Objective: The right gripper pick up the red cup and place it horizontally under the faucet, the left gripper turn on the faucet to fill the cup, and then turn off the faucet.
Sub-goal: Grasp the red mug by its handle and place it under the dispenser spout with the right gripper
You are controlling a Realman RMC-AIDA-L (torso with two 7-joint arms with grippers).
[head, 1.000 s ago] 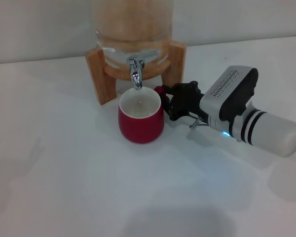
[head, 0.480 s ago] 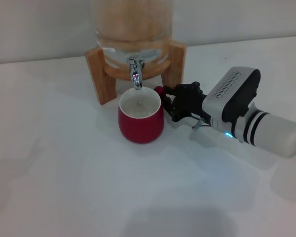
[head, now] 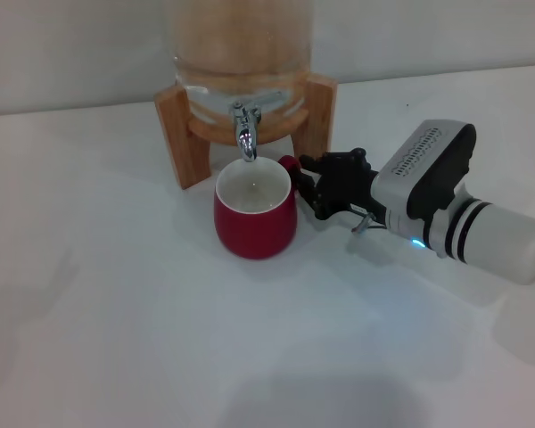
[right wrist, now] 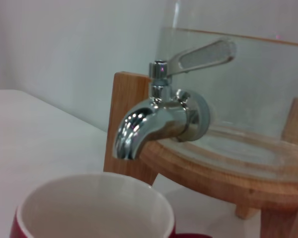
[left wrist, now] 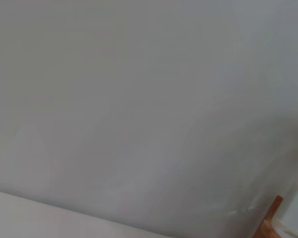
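One cup (head: 255, 219), red with a white inside, stands upright on the white table (head: 116, 303), directly below the spout of the faucet (head: 244, 132). The right wrist view shows the same from close by: the cup's rim (right wrist: 92, 208) sits just under the chrome spout (right wrist: 156, 119), not touching it, and the lever lies back over the glass jar (right wrist: 238, 89). The jar rests on a wooden stand (head: 180, 134) whose front legs flank the faucet.

The right gripper (head: 310, 185) lies low on the table just beside the cup, on the handle side, its arm stretching away toward the robot's right with a small blue light showing. Its black fingers (head: 325, 165) sit around the small red handle (head: 290, 164); the jaws look slightly parted, though I cannot tell whether they grip the handle or merely bracket it.

The left gripper is not seen in the head view. Its wrist camera takes in little but a pale wall, with a sliver of wood (left wrist: 272, 218) at one corner.
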